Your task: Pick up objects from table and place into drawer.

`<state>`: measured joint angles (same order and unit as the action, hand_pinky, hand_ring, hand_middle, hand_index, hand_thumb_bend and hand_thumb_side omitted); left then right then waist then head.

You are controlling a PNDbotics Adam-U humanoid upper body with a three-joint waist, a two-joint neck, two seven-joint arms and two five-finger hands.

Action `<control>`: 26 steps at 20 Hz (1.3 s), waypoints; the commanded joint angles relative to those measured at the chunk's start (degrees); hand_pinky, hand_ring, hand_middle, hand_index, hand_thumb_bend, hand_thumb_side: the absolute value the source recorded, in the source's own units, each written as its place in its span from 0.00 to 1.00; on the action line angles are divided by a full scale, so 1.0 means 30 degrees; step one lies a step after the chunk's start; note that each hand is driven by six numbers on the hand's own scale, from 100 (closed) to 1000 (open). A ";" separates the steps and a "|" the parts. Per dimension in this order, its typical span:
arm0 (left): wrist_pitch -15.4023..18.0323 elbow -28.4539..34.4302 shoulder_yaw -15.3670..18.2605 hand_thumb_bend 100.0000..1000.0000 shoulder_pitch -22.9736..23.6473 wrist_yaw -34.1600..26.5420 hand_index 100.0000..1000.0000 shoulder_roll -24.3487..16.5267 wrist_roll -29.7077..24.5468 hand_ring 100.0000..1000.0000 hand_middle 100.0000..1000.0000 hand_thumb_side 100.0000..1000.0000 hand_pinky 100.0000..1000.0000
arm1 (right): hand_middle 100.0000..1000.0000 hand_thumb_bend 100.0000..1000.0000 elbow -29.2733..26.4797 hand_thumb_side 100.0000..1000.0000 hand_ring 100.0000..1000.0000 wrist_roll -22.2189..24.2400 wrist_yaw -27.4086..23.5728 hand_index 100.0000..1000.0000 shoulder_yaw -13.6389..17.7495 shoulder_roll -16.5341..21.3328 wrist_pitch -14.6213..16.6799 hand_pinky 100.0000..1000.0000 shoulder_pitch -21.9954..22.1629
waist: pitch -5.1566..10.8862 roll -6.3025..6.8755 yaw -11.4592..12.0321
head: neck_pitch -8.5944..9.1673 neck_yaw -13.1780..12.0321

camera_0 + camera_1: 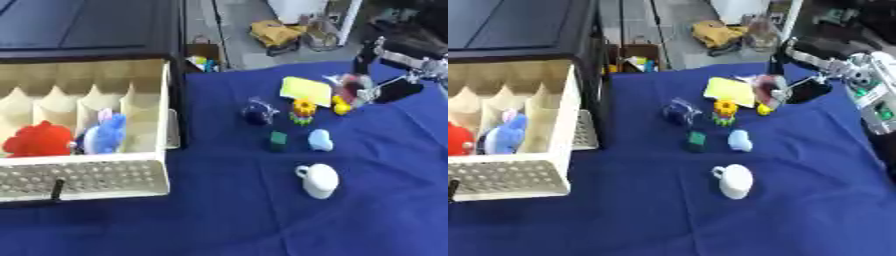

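Note:
The white drawer [163, 107] stands pulled out at the left, with a red plush toy [38, 139] and a blue plush toy [105, 134] in its front compartments. On the blue cloth lie a yellow pad [305, 90], a dark blue thing [257, 113], a sunflower toy [303, 110], a green cube [277, 140], a light blue thing [320, 139], a white mug [318, 180] and a small yellow toy [340, 105]. My right hand [395, 90] comes in from the upper right, shut on a pink and red thing [768, 90] beside the pad. My left hand does not show.
A dark cabinet top [83, 25] sits above the drawer. Beyond the table's far edge the floor holds a yellow bundle [274, 32] and a box of small items [202, 61]. Bare blue cloth [245, 220] stretches along the front.

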<state>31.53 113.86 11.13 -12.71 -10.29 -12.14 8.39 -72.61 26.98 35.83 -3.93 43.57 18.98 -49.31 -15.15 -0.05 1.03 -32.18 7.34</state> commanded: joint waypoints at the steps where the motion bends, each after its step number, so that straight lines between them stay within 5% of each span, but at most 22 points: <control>1: -0.0049 0.0245 0.0099 0.07 -0.0155 -0.0084 0.65 -0.0540 -0.0010 0.44 0.43 1.00 0.37 | 0.36 0.00 -0.0895 0.11 0.76 -0.0002 -0.0424 0.33 0.0041 0.0389 -0.0259 0.74 -0.0420 | 0.0376 -0.0005 -0.0041 | -0.0040 0.0034; 7: -0.0249 0.0245 -0.0036 0.06 -0.0128 -0.0297 0.65 -0.0615 -0.0123 0.44 0.43 1.00 0.37 | 0.36 0.00 -0.2654 0.12 0.75 -0.0672 -0.1506 0.32 -0.0997 -0.0995 0.0262 0.73 -0.2030 | 0.0683 -0.0246 0.0212 | -0.0213 0.0243; 20: -0.0446 0.0245 -0.0087 0.06 -0.0156 -0.0473 0.65 -0.0561 -0.0269 0.45 0.43 1.00 0.37 | 0.36 0.00 -0.5216 0.12 0.75 0.0765 -0.3818 0.31 -0.2195 -0.5709 -0.2868 0.73 -0.6339 | 0.0763 -0.0381 0.0577 | -0.0192 0.0355; 26: -0.0499 0.0245 -0.0176 0.06 -0.0186 -0.0563 0.65 -0.0487 -0.0397 0.45 0.43 1.00 0.37 | 0.36 0.00 -0.5396 0.12 0.75 0.1067 -0.4081 0.31 -0.2562 -0.7802 -0.3402 0.72 -0.7313 | 0.0758 -0.0414 0.0891 | -0.0201 0.0548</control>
<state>30.05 113.85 10.72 -12.69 -11.71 -12.63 7.45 -87.64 30.08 24.39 -11.74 20.61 9.15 -69.73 -14.10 -1.49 3.67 -32.66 8.77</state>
